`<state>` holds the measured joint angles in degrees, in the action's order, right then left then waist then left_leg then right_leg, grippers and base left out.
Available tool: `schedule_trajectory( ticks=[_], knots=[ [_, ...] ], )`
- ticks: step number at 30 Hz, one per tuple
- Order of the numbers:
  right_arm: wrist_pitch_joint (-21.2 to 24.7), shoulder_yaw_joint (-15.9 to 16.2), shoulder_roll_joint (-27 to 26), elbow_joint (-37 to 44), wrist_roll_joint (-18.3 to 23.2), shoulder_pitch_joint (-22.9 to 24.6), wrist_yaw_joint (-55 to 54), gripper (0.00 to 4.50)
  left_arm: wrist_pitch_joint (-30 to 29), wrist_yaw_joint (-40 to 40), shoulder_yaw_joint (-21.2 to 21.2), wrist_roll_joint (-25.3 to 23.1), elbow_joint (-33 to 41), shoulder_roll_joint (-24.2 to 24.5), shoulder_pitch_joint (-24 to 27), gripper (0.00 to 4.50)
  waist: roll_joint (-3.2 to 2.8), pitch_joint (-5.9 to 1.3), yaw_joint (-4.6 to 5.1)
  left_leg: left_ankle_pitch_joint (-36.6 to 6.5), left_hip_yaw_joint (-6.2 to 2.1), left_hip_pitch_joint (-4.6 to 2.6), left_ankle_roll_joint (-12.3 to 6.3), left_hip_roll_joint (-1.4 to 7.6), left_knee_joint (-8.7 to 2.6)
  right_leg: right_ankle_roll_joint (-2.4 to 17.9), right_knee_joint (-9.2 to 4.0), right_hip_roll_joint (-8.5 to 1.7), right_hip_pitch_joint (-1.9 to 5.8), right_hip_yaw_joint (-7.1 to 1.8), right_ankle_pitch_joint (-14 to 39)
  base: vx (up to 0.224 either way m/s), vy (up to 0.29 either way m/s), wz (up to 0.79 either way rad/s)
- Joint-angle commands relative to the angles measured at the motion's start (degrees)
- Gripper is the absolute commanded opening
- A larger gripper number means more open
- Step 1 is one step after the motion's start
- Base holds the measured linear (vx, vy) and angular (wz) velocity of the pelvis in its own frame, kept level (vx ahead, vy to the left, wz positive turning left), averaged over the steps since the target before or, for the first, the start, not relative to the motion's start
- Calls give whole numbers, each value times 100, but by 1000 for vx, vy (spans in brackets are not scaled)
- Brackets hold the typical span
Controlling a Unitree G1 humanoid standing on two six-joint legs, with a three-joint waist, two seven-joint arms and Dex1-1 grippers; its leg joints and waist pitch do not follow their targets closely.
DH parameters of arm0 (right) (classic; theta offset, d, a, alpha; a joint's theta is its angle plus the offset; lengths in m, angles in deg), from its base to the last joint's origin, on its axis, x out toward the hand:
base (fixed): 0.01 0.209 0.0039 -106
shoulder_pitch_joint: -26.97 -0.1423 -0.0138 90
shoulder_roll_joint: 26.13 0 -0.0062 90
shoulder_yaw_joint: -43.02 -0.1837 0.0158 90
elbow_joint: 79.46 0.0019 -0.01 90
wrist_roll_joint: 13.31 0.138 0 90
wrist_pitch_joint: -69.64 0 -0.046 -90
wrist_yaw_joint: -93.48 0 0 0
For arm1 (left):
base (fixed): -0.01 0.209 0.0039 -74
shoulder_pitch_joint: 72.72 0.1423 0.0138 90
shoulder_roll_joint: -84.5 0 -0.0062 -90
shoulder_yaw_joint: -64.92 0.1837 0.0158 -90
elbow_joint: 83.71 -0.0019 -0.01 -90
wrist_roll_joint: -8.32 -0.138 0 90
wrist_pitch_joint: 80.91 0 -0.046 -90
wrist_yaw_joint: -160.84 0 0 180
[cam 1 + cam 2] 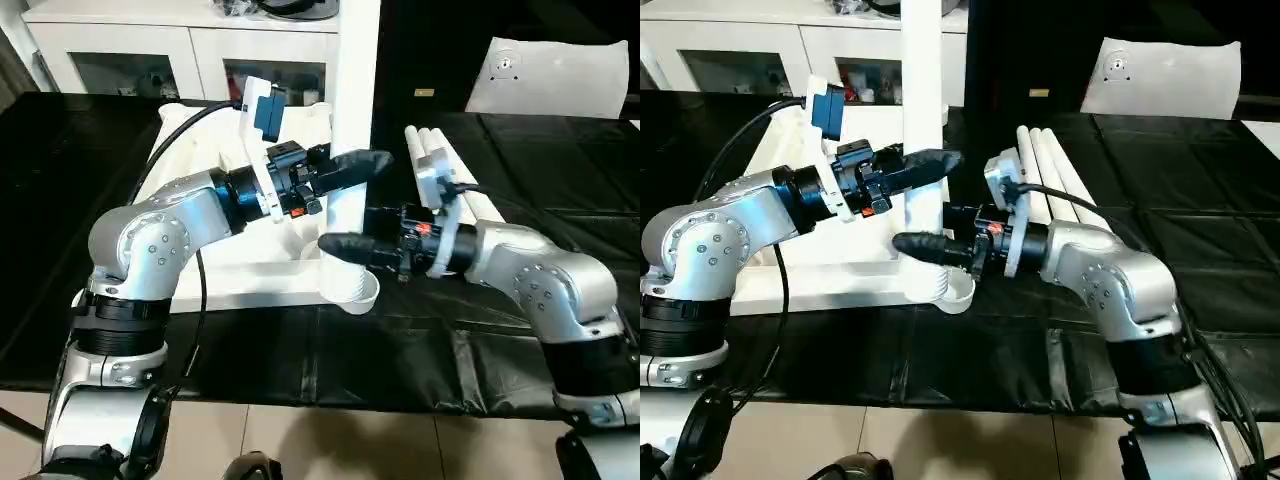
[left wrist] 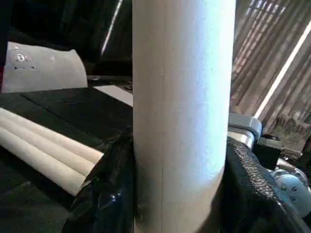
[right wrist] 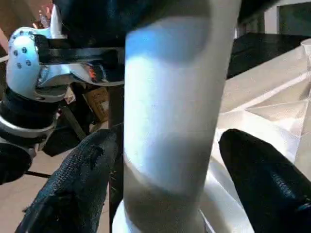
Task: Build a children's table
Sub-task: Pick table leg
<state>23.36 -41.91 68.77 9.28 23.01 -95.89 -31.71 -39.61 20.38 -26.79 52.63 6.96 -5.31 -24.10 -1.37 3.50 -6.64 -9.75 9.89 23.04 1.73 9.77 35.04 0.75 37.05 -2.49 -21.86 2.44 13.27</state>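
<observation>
White plastic square tabletop lies upside down on the black-covered work surface, ribbed underside up. One long white tapered round leg stands upright in the round corner socket at the tabletop's near corner, toward the robot's right.

Left gripper comes in from the left, higher up the upright leg; wrist view shows its two black fingers pressed on either side of the leg, partly closed, clamped on it. Right gripper comes in from the right, lower down, just above the socket. Its black fingers straddle the leg, spread wide, with a visible gap between the far finger and the leg; near finger close to the leg, contact cannot be told. Not gripping.

Three more white tapered legs lie side by side on the black surface behind the right forearm, apart from both grippers. White cabinet with dark openings behind the tabletop. White cushion-like bag far right at the back.
</observation>
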Motion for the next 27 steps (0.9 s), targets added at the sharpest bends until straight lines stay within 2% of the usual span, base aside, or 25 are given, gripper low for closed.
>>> schedule_trajectory(
  ticks=[1,2,6,7,11,12,21,22,25,27],
  knots=[
    [179,73,-48,-69,-31,-121,-128,368,24,19,49,-53,115,38,-120,186,50,-448,-16,-432,-118,-148,5,308,-335,1145,-419,-547,265,-268,132,0,0,0],
    [179,73,-48,-69,-31,-121,-128,368,24,19,49,-53,115,38,-120,186,30,-451,-18,-416,-121,-154,5,308,-333,1155,-414,-548,260,-267,117,0,0,0],
    [275,121,-130,-106,-6,-116,-175,368,38,120,140,-117,217,108,-79,186,22,-451,-22,-444,-119,-155,18,311,-333,1194,-409,-551,255,-267,106,0,0,0],
    [287,145,-138,-78,4,-100,-157,368,29,129,153,-111,236,110,-69,186,49,-448,-13,-460,-116,-155,19,313,-340,1172,-419,-544,253,-265,121,0,0,0],
    [317,225,-165,-16,0,-74,-98,376,40,157,200,-129,269,103,-43,186,29,-441,-17,-512,-119,-163,68,318,-347,1149,-419,-547,246,-268,215,0,0,0],
    [322,261,-173,-20,-24,-69,-103,344,48,189,243,-162,286,112,-31,186,58,-441,-12,-523,-113,-160,71,314,-350,1130,-425,-543,251,-269,229,0,0,0],
    [395,359,-213,-6,8,-43,-45,286,110,250,361,-255,343,154,-35,186,36,-440,-15,-493,-116,-155,70,312,-344,1128,-419,-551,249,-270,203,0,0,0],
    [395,360,-214,-6,8,-44,-44,256,114,251,366,-263,344,158,-38,186,40,-440,-14,-515,-117,-157,74,312,-347,1109,-429,-551,250,-272,250,0,0,0],
    [386,416,-197,11,-23,-32,-19,248,118,267,356,-258,335,153,-45,186,41,-441,-15,-503,-115,-157,93,315,-347,1102,-427,-558,250,-275,250,0,0,0],
    [387,433,-201,29,-31,-13,-4,215,113,286,350,-246,336,152,-34,186,36,-443,-15,-497,-118,-154,97,313,-349,1098,-419,-546,250,-269,233,0,0,0]
  ],
)
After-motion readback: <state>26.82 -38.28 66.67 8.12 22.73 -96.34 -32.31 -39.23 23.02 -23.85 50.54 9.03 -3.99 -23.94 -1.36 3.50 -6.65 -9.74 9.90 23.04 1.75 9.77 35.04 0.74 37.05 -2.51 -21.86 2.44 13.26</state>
